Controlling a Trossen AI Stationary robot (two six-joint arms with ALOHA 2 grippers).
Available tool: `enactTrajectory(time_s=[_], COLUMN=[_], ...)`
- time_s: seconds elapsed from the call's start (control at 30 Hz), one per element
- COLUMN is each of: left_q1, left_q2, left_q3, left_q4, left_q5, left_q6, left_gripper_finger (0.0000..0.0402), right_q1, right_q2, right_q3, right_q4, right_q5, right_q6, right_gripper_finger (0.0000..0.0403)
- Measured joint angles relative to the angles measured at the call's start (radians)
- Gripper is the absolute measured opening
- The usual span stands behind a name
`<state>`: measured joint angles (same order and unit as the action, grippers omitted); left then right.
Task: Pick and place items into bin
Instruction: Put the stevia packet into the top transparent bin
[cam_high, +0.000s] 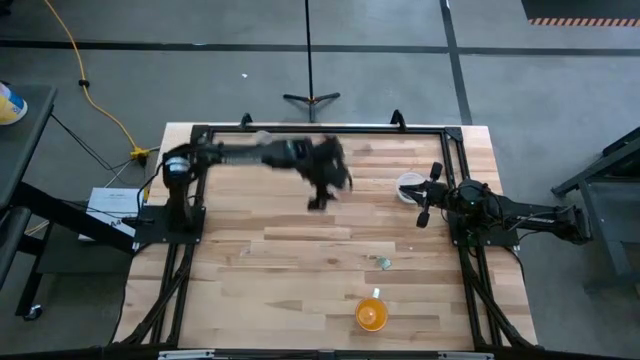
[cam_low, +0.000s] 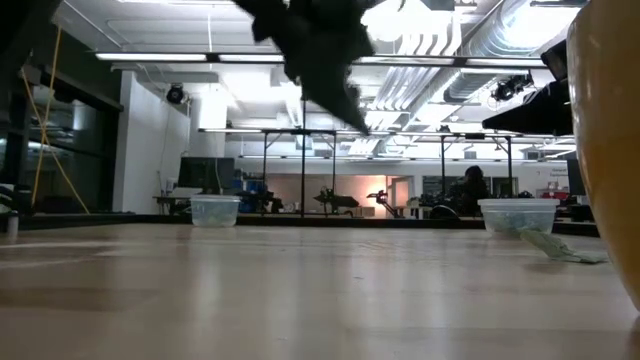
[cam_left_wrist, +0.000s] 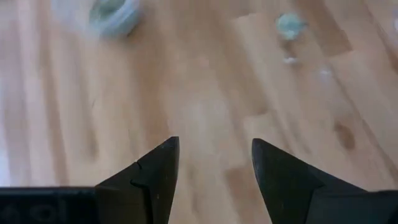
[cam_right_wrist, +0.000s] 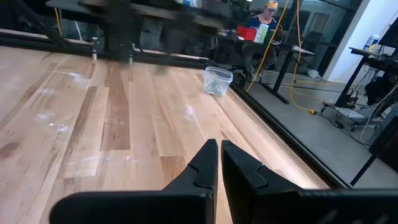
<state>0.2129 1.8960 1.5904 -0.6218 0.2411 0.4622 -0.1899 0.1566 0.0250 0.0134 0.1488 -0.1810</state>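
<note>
High view blurs the left hand (cam_high: 318, 200), fingers apart and empty; right hand (cam_high: 424, 214) closed, empty.

My table (cam_high: 300, 245) is pale wood planks inside a dark frame. On it I see an orange cup (cam_high: 371, 314) near the front edge, a clear cup (cam_high: 408, 186) on the right side, and a small greenish piece (cam_high: 383, 262) between them, possibly more than one.

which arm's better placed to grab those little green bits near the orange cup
Right, probably. The left claw is open above the table mid-board, with green bits ahead. The right claw is shut by the clear cup, but nearer the bits.
</note>
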Motion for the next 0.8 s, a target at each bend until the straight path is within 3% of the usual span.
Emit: enactTrajectory(time_s=[0.17,0.23,0.3,0.47,0.67,0.8], left_q1=[-0.16,-0.18,-0.17,-0.094,-0.006,0.037], left_q2=[0.0,-0.003,-0.01,-0.022,-0.03,-0.03], left_q3=[0.0,0.0,0.0,0.0,0.0,0.0], left_q4=[0.065,0.033,-0.023,-0.134,-0.221,-0.242], left_q5=[-0.259,-0.38,-0.426,-0.284,-0.177,-0.116], left_q6=[0.075,0.071,0.027,-0.044,-0.049,-0.049], left_gripper_finger=[0.0236,0.0236,0.0236,0.0203,0.0151,0.0127], right_q1=[0.0,0.0,0.001,0.02,0.173,0.303], right_q2=[0.0,0.0,0.0,0.008,0.094,0.195], right_q3=[0.0,0.0,0.0,0.0,0.0,0.0], right_q4=[-0.001,0.004,0.013,0.057,0.037,0.052], right_q5=[-0.037,-0.096,-0.195,-0.388,-0.36,-0.258], right_q6=[0.04,0.043,0.048,0.148,0.193,0.24], right_gripper_finger=[0.0012,0.0013,0.0021,0.0086,0.0199,0.0238])
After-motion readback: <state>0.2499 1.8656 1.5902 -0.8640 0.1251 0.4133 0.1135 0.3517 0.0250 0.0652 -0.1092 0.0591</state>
